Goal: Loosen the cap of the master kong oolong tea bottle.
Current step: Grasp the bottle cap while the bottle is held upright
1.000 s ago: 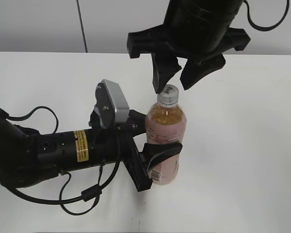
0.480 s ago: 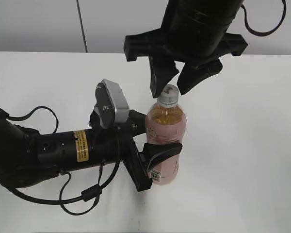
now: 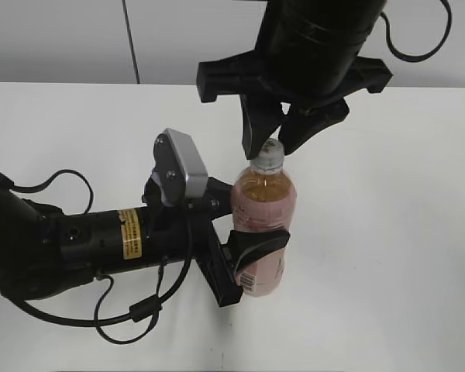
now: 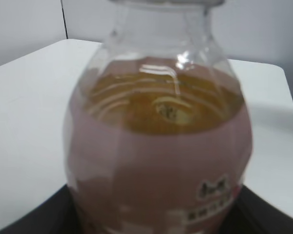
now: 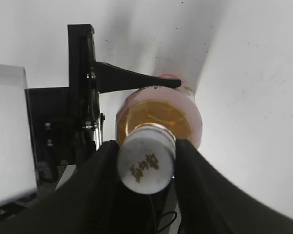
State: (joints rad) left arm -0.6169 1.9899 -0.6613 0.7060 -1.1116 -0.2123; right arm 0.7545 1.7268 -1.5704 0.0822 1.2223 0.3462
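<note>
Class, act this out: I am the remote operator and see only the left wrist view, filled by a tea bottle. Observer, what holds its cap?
Observer: The right gripper has a finger on each side of the cap.
Operator: Does the bottle stand upright?
Observer: Yes, the master kong oolong tea bottle stands on the white table.
Operator: Where does my gripper hold it?
Observer: The left gripper clamps the pink label, low down.

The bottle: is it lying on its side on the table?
No, the bottle stands upright, with the left fingers around its label and its cap on top.
</note>
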